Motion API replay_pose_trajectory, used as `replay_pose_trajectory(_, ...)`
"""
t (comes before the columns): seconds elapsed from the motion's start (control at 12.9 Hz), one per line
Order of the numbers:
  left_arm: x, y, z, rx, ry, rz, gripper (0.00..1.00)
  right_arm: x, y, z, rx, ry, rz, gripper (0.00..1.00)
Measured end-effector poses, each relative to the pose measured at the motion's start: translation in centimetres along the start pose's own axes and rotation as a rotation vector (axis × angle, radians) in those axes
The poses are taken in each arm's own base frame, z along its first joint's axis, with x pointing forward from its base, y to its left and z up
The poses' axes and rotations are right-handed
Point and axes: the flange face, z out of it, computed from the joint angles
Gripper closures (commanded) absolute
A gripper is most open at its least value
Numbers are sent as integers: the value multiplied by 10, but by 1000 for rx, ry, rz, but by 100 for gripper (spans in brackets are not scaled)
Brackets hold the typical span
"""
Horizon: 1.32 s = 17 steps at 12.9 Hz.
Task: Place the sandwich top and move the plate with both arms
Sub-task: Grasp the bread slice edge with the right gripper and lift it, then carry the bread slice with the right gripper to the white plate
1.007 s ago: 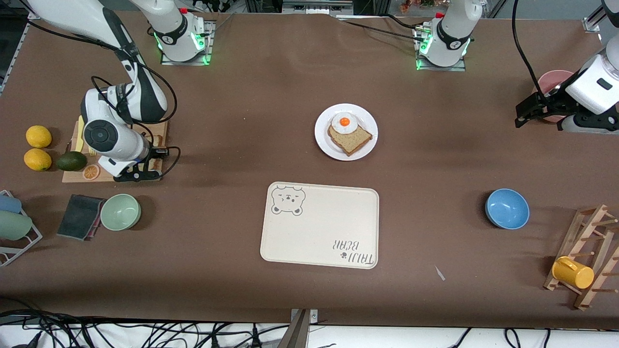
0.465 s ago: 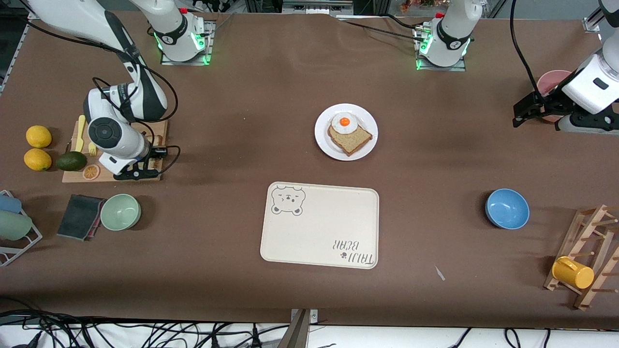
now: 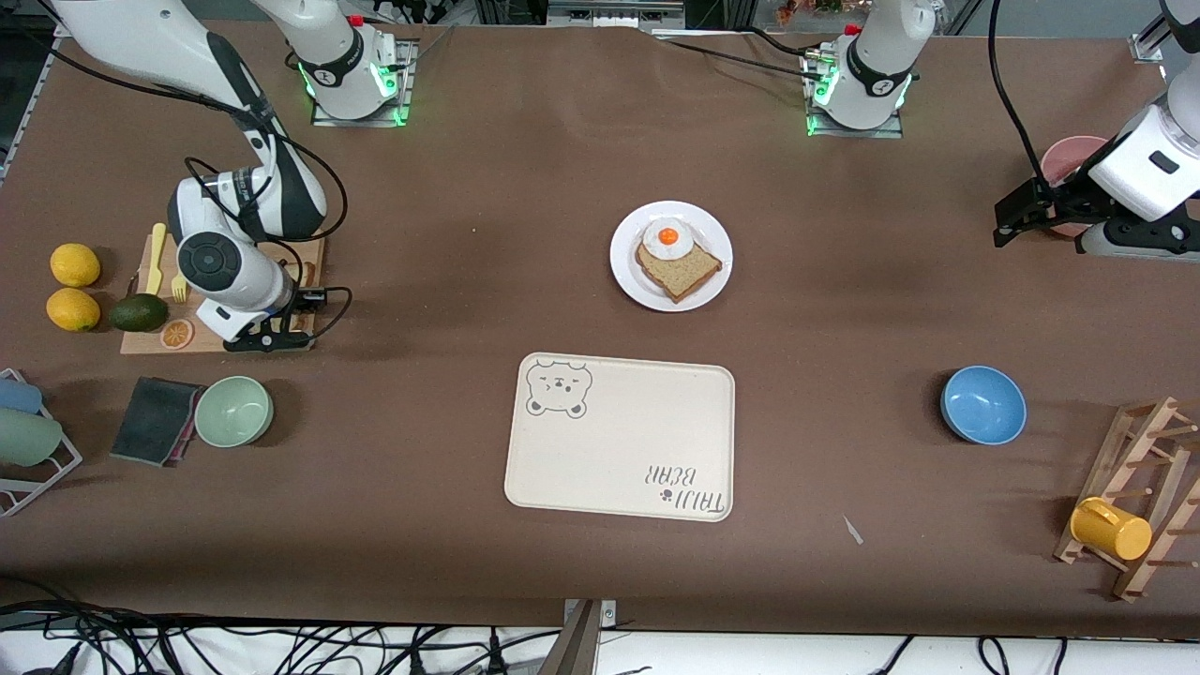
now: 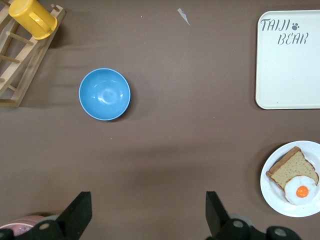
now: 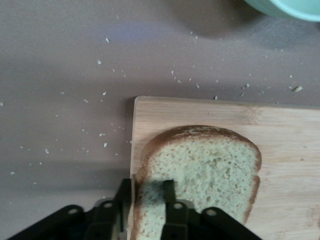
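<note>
Two white arms work over a brown surface point(image 3: 450, 234), largest things first. The right arm bends down at the right arm's end of the surface, its tool, the right tool point(image 5: 149, 192), low over a wooden cutting board point(image 5: 280, 145) that lies near that edge. The left arm waits at the left arm's end, and the left tool point(image 4: 145, 212) hangs with its fingers wide apart and empty above bare surface, near a pink bowl point(image 3: 1069, 155).

A cream bear tray point(image 3: 619, 436) lies near the middle of the edge closest to the front camera. The plate point(image 3: 630, 272) sits mid-surface, farther from that camera than the tray, carrying a lower bread slice point(image 3: 682, 269) with a fried egg point(image 3: 667, 237) on it. A blue bowl point(image 3: 982, 404) and a green bowl point(image 3: 233, 410) sit toward the opposite ends.

The sandwich top point(image 5: 205, 165) lies flat on the cutting board at its corner. The right wrist view shows the right tool's two fingers point(image 5: 170, 192) straddling the slice's crust edge, one on the bread and one just off the board's edge; they look narrowed around it, though a firm clamp cannot be confirmed.

By my reading, the step in hand is picking up the top slice. Next it calls for a secure pinch, a lift clear of the board, then a carry to the plate, setting the slice squarely over the egg.
</note>
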Motion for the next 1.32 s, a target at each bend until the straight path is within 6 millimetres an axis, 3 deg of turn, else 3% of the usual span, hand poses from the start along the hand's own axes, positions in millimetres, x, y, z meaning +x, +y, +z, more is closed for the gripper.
replay_pose_trajectory(0.15,0,0,0,0,0,0,0,0,1,0,0,0,1,100)
replay_pose_trajectory(0.7,0,0,0,0,0,0,0,3,1,-7,-4,0,14,100)
replay_pose_trajectory(0.93,0,-1,0,0,0,-2,0,22,-13,-50,-30,-38,29,100)
replay_pose_trajectory(1.32,0,-6,0,0,0,-11,0,30,-88,-115,-46,-44,56,100)
